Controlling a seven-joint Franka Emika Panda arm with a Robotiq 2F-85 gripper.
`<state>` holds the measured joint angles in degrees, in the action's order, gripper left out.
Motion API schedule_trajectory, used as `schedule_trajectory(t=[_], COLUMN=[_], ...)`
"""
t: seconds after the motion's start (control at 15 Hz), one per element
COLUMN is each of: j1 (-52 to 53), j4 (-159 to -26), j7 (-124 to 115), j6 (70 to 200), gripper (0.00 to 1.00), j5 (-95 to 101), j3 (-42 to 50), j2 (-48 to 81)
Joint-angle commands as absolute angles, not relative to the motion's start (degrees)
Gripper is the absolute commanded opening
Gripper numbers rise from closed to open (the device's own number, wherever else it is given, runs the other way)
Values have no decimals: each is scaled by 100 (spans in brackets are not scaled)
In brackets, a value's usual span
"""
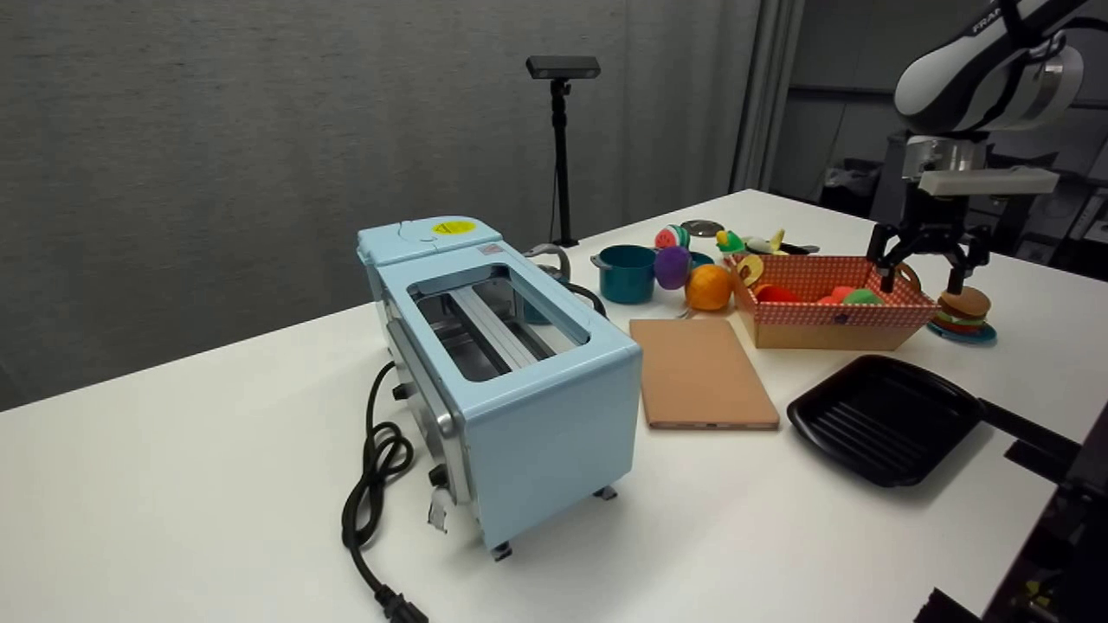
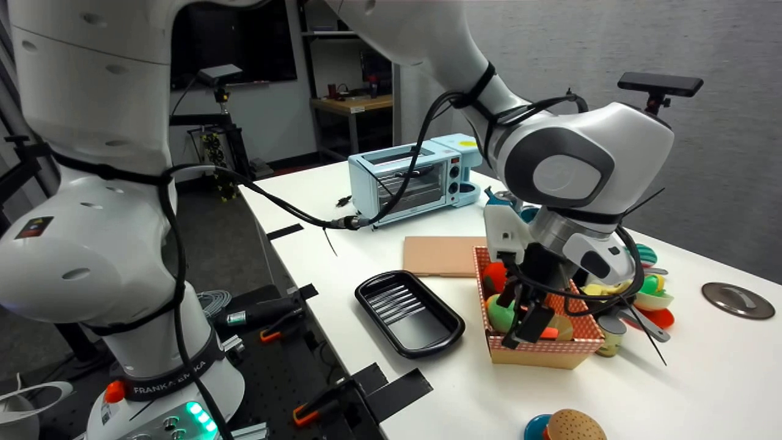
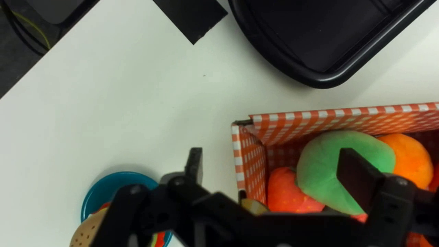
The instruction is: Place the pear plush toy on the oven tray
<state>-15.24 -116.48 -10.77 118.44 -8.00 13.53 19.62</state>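
The gripper (image 1: 921, 279), fingers parted, hangs over one end of the checked box (image 1: 840, 336); its height is hard to judge. The pear plush toy (image 3: 322, 171) lies inside, the oven tray (image 2: 418, 321) near the box on the surface (image 1: 260, 484).

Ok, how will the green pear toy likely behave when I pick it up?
The green pear toy would probably squash: its surface looks like soft, matte fabric. That fabric likely resists slipping from the fingers. Its rounded form may roll if nudged, though the walls of the checked box should keep it in.
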Motion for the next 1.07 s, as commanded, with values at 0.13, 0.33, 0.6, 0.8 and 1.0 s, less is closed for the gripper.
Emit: schedule_trajectory(t=[0.13,0.33,0.6,0.8,1.0], j1=[-1520,-1436,-1319,-1256,-1246], j4=[-10889,-10499,-10142,-10020,-10004], j7=[-1027,-1088,-1107,-1092,-1069], j6=[11666,11591,11586,11606,11643], gripper=[100,100,100,100,100], j5=[-911,-862,-895,-917,-977], j3=[1261,1162,995,875,797], j2=[2385,2504,2724,2901,3082])
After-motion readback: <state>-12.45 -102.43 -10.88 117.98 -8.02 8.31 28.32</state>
